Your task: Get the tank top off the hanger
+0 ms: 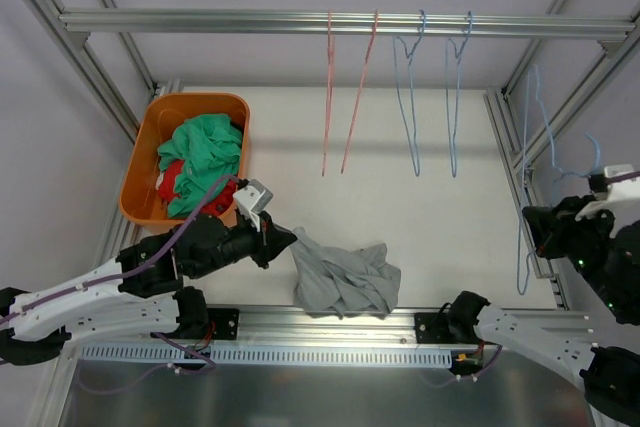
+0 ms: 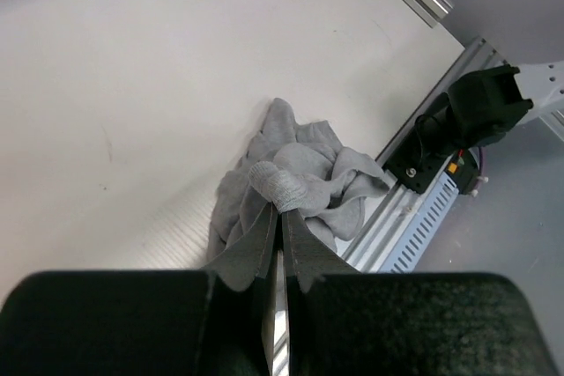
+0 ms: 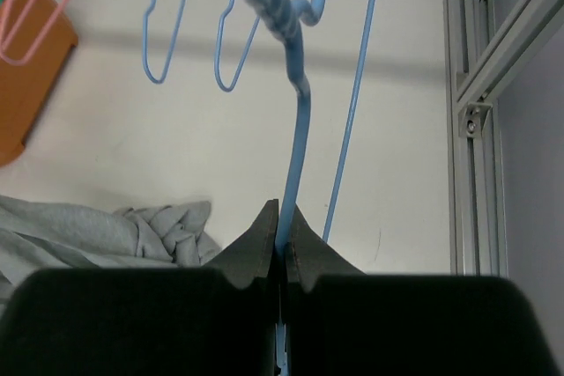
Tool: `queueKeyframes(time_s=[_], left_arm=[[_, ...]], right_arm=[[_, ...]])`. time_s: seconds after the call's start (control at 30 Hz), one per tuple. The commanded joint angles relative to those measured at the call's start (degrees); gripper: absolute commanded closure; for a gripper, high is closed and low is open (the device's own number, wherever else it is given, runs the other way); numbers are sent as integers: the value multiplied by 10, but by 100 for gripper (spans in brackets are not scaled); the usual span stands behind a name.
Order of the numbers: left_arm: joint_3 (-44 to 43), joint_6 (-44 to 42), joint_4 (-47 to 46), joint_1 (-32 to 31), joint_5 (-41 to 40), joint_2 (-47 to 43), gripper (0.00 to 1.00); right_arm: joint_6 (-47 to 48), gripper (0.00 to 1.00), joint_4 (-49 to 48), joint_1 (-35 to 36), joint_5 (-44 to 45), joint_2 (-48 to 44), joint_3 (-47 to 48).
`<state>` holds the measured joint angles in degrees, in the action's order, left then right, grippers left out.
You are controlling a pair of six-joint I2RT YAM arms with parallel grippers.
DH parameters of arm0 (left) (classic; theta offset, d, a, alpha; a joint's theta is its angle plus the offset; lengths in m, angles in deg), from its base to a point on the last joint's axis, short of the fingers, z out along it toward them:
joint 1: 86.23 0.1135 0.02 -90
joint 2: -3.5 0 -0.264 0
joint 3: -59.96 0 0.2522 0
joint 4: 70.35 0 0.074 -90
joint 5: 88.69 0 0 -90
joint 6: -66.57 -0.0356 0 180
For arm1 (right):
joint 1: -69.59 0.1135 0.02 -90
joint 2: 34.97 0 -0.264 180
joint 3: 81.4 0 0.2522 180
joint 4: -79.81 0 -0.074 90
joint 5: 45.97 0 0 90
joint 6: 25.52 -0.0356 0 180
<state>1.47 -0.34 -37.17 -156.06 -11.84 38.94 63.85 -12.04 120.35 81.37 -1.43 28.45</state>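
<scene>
The grey tank top lies crumpled on the table near the front rail, off the hanger. It also shows in the left wrist view and the right wrist view. My left gripper is shut on a fold of the tank top at its left edge. My right gripper is shut on the wire of a bare blue hanger, seen up close in the right wrist view, and holds it at the right side of the table.
An orange bin with green and red clothes stands at the back left. Two pink hangers and two blue hangers hang from the overhead bar. Aluminium frame posts run along the right side.
</scene>
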Motion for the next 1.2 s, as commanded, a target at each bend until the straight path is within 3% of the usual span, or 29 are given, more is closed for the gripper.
queueKeyframes(time_s=[0.0, 0.17, 0.23, 0.37, 0.4, 0.5, 0.57, 0.93, 1.17], left_arm=[[-52, -20, 41, -6, -55, 9, 100], [-76, -24, 49, -6, -71, 52, 100], [-82, -25, 48, -6, -67, 72, 100], [-89, -28, 48, -6, -65, 83, 100], [-89, -29, 48, -6, -69, 80, 100], [-84, -28, 48, -6, -70, 61, 100], [-77, -31, 48, -6, -72, 53, 100], [-34, -31, 48, -6, -79, 9, 100], [-37, -34, 48, -6, -65, 21, 100]], right_arm=[[-40, 100, 79, 15, 21, 48, -2], [-4, 100, 60, 14, 48, 177, 51], [48, 100, 30, -29, 16, 198, 80], [114, 100, 1, -361, -328, 302, 135], [113, 100, -4, -381, -342, 304, 125], [113, 100, -73, -399, -360, 274, 61], [116, 100, -90, -399, -363, 274, 67], [169, 100, -79, -497, -520, 435, 273], [178, 100, -81, -547, -575, 516, 306]])
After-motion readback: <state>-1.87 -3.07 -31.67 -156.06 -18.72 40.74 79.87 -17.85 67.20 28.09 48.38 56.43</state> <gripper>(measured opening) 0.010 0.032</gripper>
